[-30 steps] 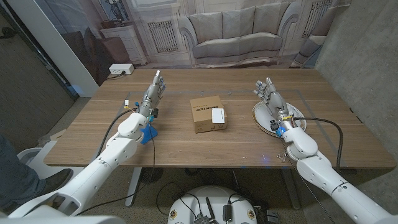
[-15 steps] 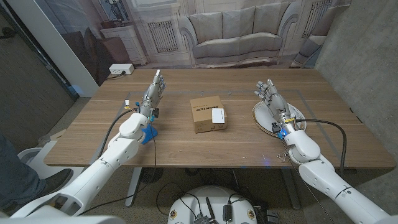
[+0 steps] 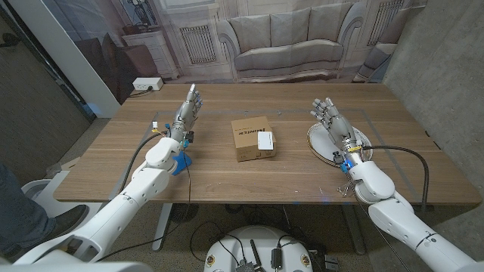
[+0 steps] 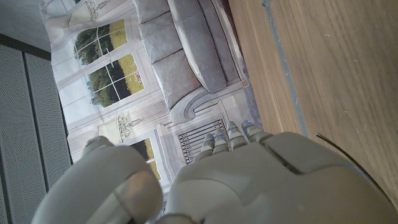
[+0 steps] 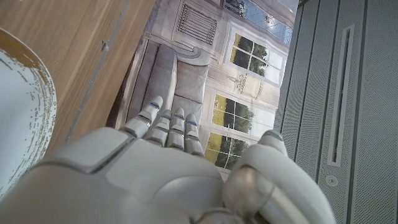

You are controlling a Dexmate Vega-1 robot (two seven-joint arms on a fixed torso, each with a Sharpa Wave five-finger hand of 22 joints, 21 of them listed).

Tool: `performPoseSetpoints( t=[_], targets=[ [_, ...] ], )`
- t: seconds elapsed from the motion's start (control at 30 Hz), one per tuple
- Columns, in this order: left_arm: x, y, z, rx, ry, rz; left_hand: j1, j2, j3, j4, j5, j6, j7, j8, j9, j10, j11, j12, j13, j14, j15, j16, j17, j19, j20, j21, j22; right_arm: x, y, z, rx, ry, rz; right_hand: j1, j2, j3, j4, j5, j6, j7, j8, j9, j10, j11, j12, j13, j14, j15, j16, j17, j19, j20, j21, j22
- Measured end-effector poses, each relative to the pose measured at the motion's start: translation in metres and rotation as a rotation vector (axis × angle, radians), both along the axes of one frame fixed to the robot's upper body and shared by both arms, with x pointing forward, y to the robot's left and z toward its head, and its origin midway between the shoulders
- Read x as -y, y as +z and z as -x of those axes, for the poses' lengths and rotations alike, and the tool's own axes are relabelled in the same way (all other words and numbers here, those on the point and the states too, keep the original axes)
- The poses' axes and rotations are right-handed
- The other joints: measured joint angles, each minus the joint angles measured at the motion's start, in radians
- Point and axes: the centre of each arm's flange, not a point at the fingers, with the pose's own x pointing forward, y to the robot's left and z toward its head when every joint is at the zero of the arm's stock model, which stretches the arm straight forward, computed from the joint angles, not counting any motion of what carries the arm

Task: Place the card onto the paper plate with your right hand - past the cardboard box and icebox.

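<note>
Resting on cardboard box (image 3: 252, 138): white card (image 3: 265, 140), print unreadable; both robot hands spread, empty.

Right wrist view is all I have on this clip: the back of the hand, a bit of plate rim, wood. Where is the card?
Observer: In the head view the white card lies on top of the cardboard box at the middle of the table, toward the box's right edge.
Operator: Is the right hand holding anything?
Observer: No. The right hand is over the paper plate with its fingers apart and nothing in them.
Operator: And the left hand?
Observer: The left hand is on the box's other side, fingers pointing away from the robot, holding nothing.
</note>
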Motion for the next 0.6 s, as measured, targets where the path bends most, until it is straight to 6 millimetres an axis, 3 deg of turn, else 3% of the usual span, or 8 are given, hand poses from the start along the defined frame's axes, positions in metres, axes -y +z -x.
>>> performPoseSetpoints(
  t=[0.6],
  targets=[
    [0.003, -0.002, 0.004, -0.011, 0.001, -0.011, 0.004, 0.004, 0.0, 0.0, -0.004, -0.013, 0.002, -0.006, 0.0, -0.003, 0.002, -0.004, 0.0, -0.002, 0.002, -0.008, 0.0, 0.0, 0.0, 0.0, 0.0, -0.005, -0.017, 0.022, 0.034, 0.008, 0.009, 0.018, 0.002, 0.005, -0.01, 0.0, 0.018, -0.011, 0.008, 0.0, 0.011, -0.011, 0.0, 0.0, 0.011, -0.011, 0.0, 0.0, 0.014, -0.004, 0.0, 0.0]
  ],
)
